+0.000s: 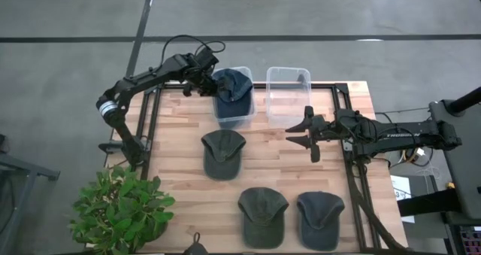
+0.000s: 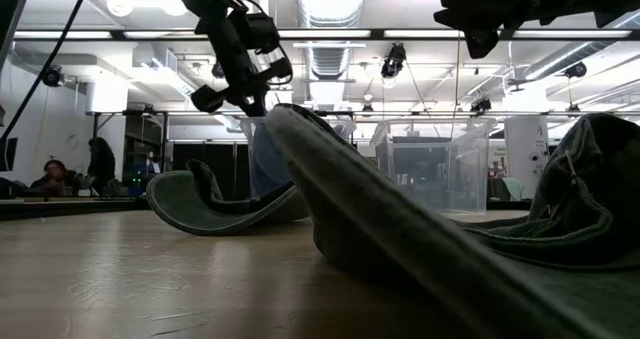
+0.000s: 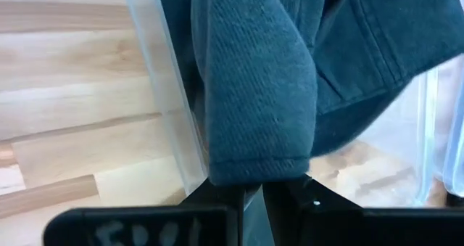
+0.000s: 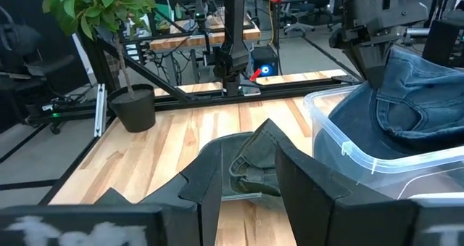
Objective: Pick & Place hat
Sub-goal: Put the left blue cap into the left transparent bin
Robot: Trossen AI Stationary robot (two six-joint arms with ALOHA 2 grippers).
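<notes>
Here the left gripper [image 1: 208,76] sits at the upper centre of the high view, over the left bin [image 1: 232,112], its fingers [image 3: 217,191] pressed together on the edge of a blue hat [image 1: 233,86]. The wrist view shows the denim fold pinched between the two dark tips, with the clear bin wall just beside them. The hat hangs partly inside the bin and partly above its rim, so I judge it is being lowered or is about to be let go; holding it by the edge lets the crown drop in first.

The right gripper [image 1: 299,132] hovers right of centre in the high view, just below the empty right bin [image 1: 288,89], its fingers spread and holding nothing. It points toward the green hat [image 1: 222,153] lying flat in the middle of the table, which shows straight ahead between its fingers in the right wrist view. That pose looks like waiting, or lining up for a pick that would go to the empty bin.

Two more hats, a green one [image 1: 263,214] and a grey one [image 1: 321,219], lie side by side at the lower centre of the high view, untouched. A plant [image 1: 124,206] stands at the lower left, well apart from the work.
</notes>
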